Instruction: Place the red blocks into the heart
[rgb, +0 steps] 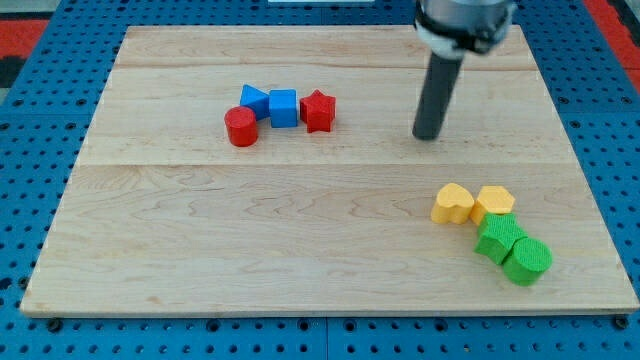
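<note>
Red cylinder (241, 127), upright, and red star (318, 110), flat, are shown at the board's upper left; yellow heart (453, 203) is seen flat, well apart at lower right.

Two blue blocks, a triangle (253, 98) and a cube (284, 107), sit side by side. A yellow block (494, 202) touches one green block (499, 238) (527, 260).

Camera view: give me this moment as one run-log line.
tip right of red star, apart | red cylinder left, by blue blocks | yellow heart lower right | reds not at heart
</note>
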